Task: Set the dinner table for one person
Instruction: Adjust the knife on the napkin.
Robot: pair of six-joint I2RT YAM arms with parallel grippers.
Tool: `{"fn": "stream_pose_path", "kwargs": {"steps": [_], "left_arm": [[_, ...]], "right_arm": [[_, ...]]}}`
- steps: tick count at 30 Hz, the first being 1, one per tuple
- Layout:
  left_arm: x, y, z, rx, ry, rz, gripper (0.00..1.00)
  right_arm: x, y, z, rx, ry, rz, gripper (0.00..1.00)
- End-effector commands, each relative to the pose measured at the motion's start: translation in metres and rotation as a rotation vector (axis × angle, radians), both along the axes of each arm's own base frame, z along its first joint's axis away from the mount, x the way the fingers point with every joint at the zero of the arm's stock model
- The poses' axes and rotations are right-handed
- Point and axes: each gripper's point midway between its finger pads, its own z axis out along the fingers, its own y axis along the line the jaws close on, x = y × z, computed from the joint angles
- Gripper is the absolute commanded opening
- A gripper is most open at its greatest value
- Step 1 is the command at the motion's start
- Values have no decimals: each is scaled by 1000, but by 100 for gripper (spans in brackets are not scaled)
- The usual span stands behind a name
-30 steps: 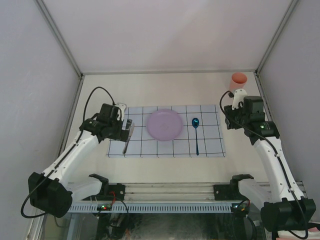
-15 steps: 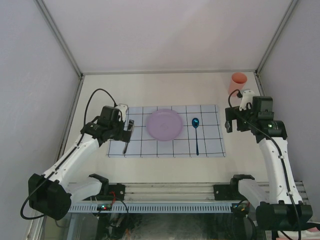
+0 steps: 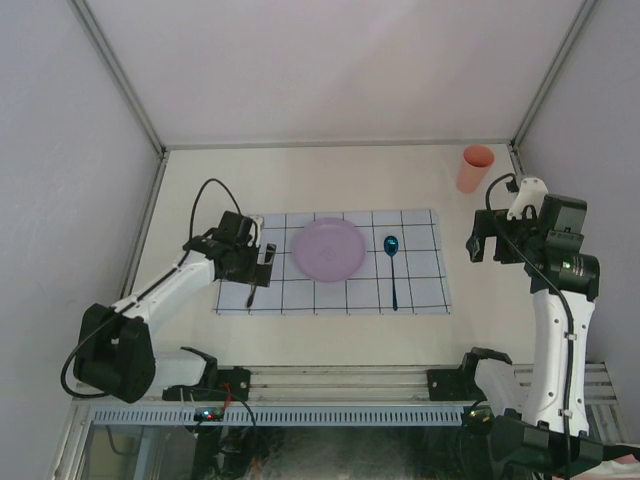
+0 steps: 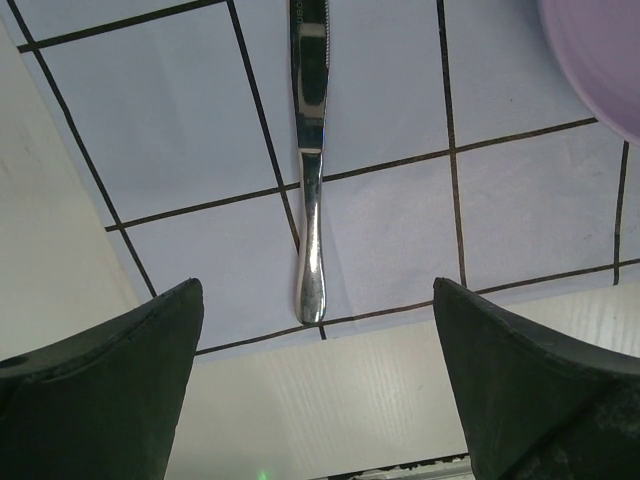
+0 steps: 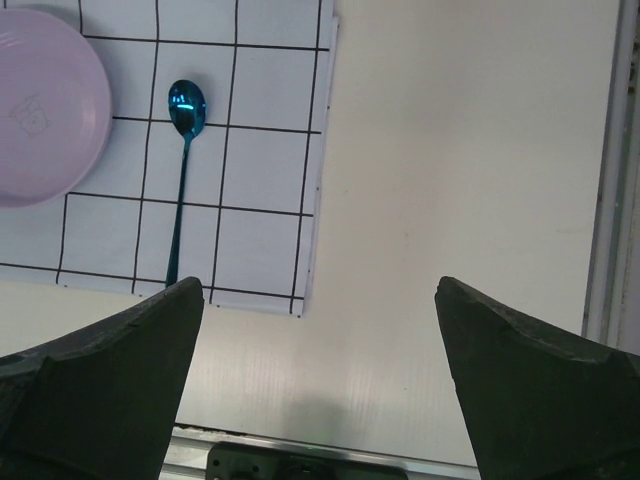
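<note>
**A:** How do your pincers stand?

**B:** My left pincer (image 4: 315,290) is spread wide over the knife (image 4: 310,150) handle and grips nothing. I can't quite tell if it touches the cloth (image 4: 390,230). My right pincer (image 5: 318,283), also released, hovers above bare desk (image 5: 450,150).

**A:** And the desk?

**B:** It lies under everything. The plate (image 3: 328,249) sits mid-cloth with the spoon (image 3: 393,268) on its right, and the cup (image 3: 475,168) is in the far right corner.

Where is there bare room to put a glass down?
Free: the table behind the cloth, left of the cup, and the patch between the cloth's right edge and the right gripper. Crowded: the cloth's knife, plate and spoon, left gripper at the knife.
</note>
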Motion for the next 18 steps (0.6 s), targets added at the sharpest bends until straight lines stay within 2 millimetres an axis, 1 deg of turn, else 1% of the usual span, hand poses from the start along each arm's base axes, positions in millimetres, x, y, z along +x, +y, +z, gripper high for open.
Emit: {"fn": "stream_pose_path", "kwargs": {"steps": [1, 5, 9, 12, 15, 18], "left_arm": [[19, -8, 11, -26, -18, 63, 100], [15, -8, -4, -9, 38, 47, 100], [9, -13, -18, -26, 92, 37, 98], [12, -12, -26, -5, 107, 54, 98], [15, -11, -30, 12, 119, 44, 94], [15, -11, -34, 20, 132, 36, 88]], "right_arm": [[-5, 11, 15, 37, -44, 48, 100], [-8, 9, 21, 33, -65, 43, 100], [-12, 8, 23, 45, -75, 34, 100], [-15, 7, 23, 48, -73, 27, 100], [-17, 8, 24, 56, -77, 28, 100], [-19, 8, 25, 62, -80, 27, 100]]}}
